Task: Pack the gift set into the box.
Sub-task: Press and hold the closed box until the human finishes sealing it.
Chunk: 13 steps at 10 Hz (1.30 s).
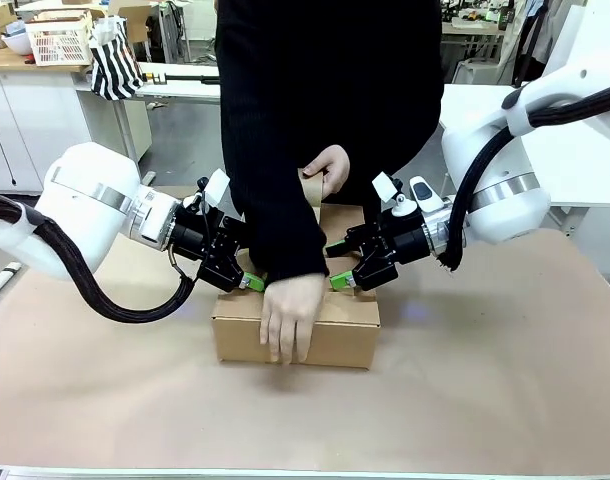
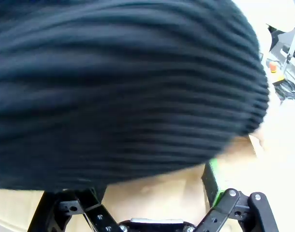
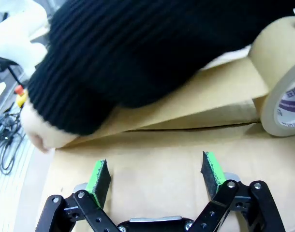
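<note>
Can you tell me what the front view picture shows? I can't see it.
A person in a black sleeve presses one hand on a closed brown box and holds a tape roll behind it. The left gripper and right gripper sit open at the box's top.

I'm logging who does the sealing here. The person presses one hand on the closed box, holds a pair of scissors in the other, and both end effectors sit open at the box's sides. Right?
Not quite. The other hand holds a roll of brown tape, not scissors, as the right wrist view shows. The rest stands: one hand presses on the closed box, with the left end effector and right end effector open at its sides.
</note>
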### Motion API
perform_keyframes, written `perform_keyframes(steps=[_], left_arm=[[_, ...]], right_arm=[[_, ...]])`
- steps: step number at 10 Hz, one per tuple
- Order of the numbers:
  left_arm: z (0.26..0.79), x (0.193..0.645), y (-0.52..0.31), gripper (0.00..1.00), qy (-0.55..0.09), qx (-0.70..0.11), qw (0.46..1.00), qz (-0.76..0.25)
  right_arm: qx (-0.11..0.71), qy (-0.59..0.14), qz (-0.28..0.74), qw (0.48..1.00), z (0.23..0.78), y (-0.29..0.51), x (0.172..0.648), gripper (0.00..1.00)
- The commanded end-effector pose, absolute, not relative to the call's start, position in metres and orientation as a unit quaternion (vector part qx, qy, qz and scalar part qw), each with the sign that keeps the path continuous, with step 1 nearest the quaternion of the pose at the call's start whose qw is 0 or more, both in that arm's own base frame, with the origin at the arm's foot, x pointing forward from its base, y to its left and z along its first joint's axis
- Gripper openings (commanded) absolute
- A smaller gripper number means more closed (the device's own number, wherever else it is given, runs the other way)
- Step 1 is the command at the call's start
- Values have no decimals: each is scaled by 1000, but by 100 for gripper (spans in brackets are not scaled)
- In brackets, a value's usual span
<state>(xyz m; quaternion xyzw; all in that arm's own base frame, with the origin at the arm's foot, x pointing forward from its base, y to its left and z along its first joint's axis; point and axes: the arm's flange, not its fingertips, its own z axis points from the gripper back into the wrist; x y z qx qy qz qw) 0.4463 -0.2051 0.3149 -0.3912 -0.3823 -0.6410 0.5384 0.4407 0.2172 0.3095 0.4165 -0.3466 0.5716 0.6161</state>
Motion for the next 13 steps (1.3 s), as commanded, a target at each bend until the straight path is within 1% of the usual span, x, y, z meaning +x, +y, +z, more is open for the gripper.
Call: perform_keyframes(steps=[1,13], left_arm=[[312,445,-202,100,-374,-395,541,-641],[312,445,-202,100,-374,-395,541,-641]], right_arm=[[417,-344,569,620,305,218,441,100],[417,-344,569,620,305,218,441,100]])
